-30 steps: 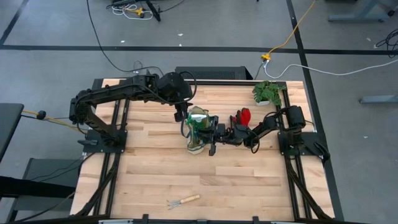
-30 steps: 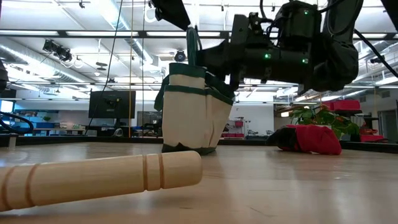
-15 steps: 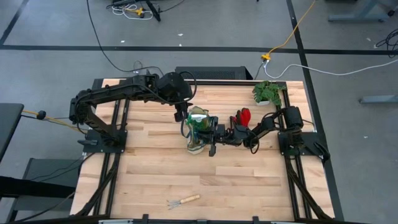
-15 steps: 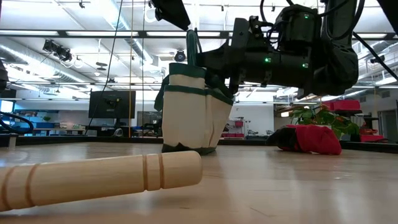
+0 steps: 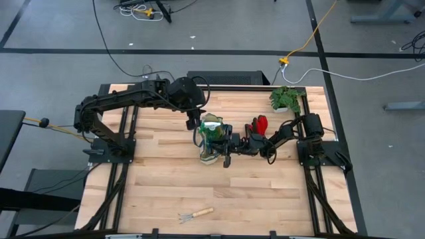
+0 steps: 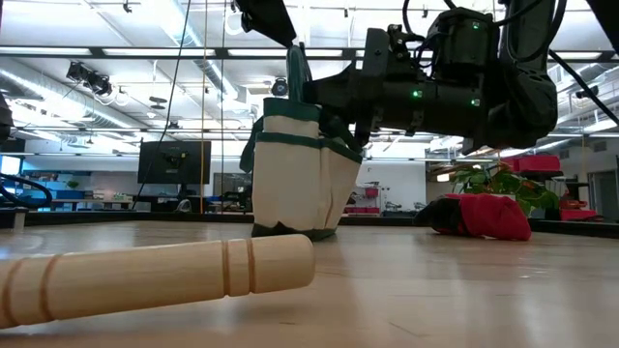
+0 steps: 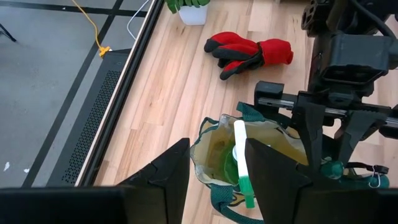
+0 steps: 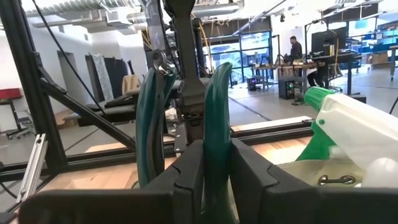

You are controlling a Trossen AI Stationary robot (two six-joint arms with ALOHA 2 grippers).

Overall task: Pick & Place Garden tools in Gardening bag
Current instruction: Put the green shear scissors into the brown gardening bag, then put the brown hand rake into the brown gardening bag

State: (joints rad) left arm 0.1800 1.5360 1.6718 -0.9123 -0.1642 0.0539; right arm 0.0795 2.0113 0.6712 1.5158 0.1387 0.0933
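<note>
Right gripper (image 8: pixel 208 180): over the bag's open top, fingers narrowly set around one dark green handle of the shears (image 8: pixel 214 124); the pads look pressed to it, though whether the grip is firm cannot be told.
Shears: handles upright between the right gripper's fingers, blades down inside the bag and hidden.
Left gripper (image 7: pixel 214 171): just above the bag on its far side from the right gripper, fingers spread apart, holding nothing.
Bag (image 5: pixel 211 143): beige with green trim, upright on the tabletop (image 5: pixel 265 192) directly under both grippers.
Spray bottle (image 7: pixel 240 163): green with white top, standing inside the bag, just beside the right gripper.
Gloves (image 5: pixel 257 125): red and black, on the tabletop behind the right gripper, beside its arm.
Rake (image 5: pixel 196 214): wooden handle, well apart from both grippers at the near edge.
Potted plant (image 5: pixel 285 99): far corner beyond the right arm.
Writing: none can be read.
</note>
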